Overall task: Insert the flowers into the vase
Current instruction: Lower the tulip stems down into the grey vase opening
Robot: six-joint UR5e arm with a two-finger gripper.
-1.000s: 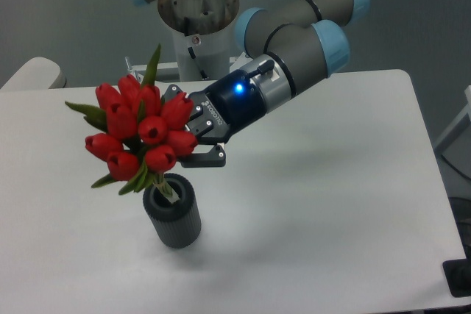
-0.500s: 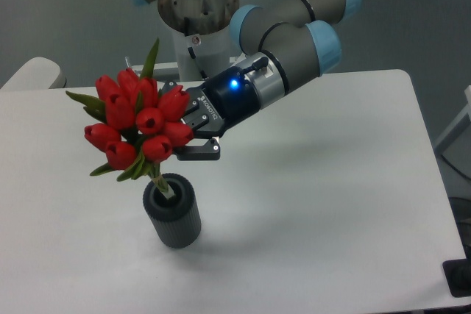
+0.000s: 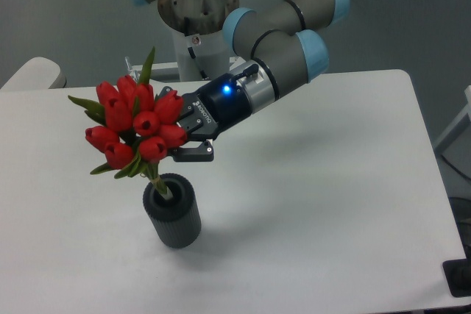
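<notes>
Centrally, white table [image 3: 309, 204]; grey floor behind; pincer [image 3: 175, 127] clamps flowers [image 3: 132, 126] above vase [image 3: 173, 211].

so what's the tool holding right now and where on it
The tool grips the flowers from the side, at the bunch just under the buds; stem tips sit in the vase.

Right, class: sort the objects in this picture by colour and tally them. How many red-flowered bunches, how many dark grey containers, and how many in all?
Red: 1, the flowers, leaning left over the container.
Dark grey: 1, the vase, stems in its mouth.
Total: 2
</notes>
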